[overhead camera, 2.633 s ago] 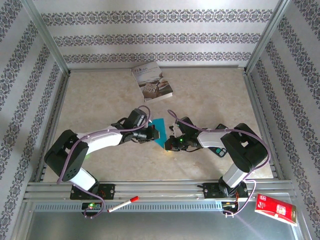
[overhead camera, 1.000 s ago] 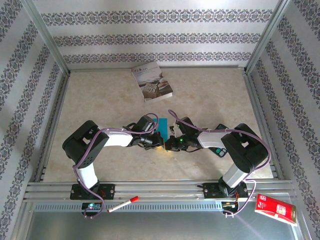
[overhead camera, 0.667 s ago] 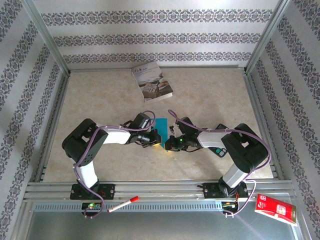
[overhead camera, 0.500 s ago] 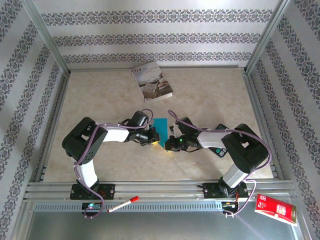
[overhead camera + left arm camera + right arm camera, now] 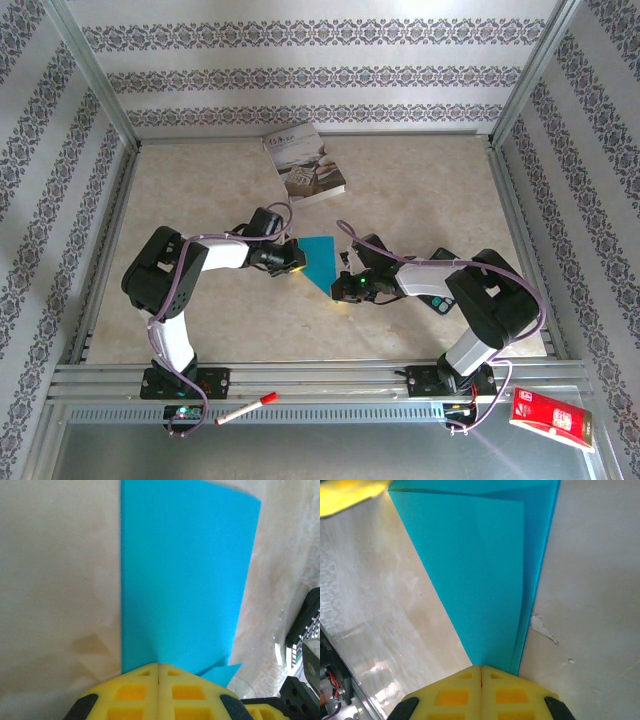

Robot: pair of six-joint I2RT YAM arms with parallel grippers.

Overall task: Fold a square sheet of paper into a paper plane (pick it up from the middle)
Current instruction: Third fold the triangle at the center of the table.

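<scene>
The teal-blue square sheet of paper (image 5: 320, 258) lies flat on the table, folded into a layered wedge that tapers to a point at the lower right. My left gripper (image 5: 292, 262) is shut, its yellow tips resting on the sheet's left edge. In the left wrist view the paper (image 5: 185, 580) runs straight ahead from the left gripper (image 5: 159, 666), with a small flap corner sticking out on the right. My right gripper (image 5: 343, 285) is shut at the pointed end. The right wrist view has the folded layers (image 5: 480, 580) spreading out from the right gripper (image 5: 481, 668).
A grey-white printed book (image 5: 305, 163) lies at the back of the table. A red-capped pen (image 5: 247, 407) and a red packet (image 5: 550, 418) sit on the metal ledge in front of the arm bases. Aluminium frame rails (image 5: 100, 130) bound the table.
My left gripper has slid left and towards the back, off the middle of the paper, and more of the teal wedge now shows. The right arm has stayed put.
</scene>
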